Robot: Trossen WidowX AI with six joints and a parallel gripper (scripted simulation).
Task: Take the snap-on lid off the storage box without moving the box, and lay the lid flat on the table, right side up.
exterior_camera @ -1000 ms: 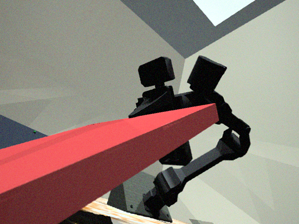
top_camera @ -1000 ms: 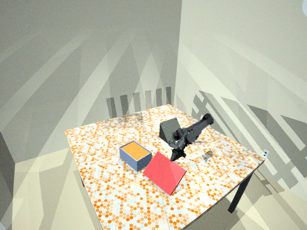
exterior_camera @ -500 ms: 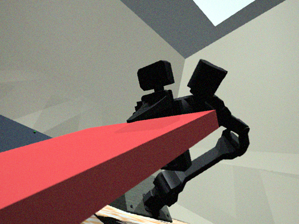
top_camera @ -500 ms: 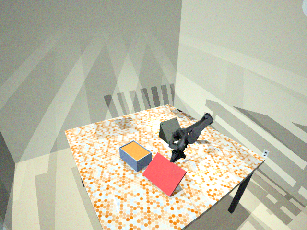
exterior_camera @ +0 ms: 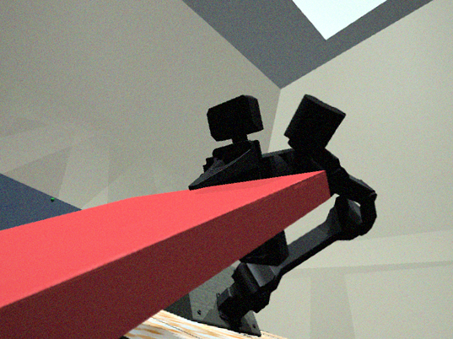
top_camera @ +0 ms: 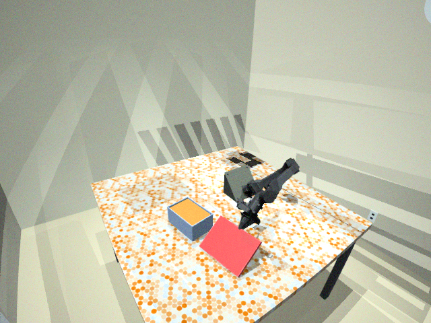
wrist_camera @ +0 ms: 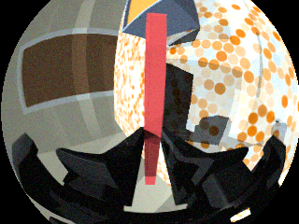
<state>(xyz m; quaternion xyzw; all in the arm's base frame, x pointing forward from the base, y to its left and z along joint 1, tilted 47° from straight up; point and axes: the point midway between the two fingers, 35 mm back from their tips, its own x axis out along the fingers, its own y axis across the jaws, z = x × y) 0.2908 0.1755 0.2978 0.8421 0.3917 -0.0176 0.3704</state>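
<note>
The red lid (top_camera: 229, 245) (exterior_camera: 143, 225) (wrist_camera: 155, 70) is off the box, held tilted over the table (top_camera: 167, 278), with a broad smooth face toward the top camera. My gripper (top_camera: 240, 227) (wrist_camera: 152, 130) is shut on one edge of the lid; the wrist view shows the lid edge-on between the fingers. In the exterior view the lid's lower end runs out of the frame, so I cannot tell how close it is to the table. The blue-grey storage box (top_camera: 191, 227) (exterior_camera: 14, 206) (wrist_camera: 182, 19) stands upright and open, orange inside, close beside the lid.
A dark grey wedge-shaped block (top_camera: 240, 180) (exterior_camera: 204, 300) stands near the arm's base, behind the gripper. The table's front edge lies beyond the lid in the top view.
</note>
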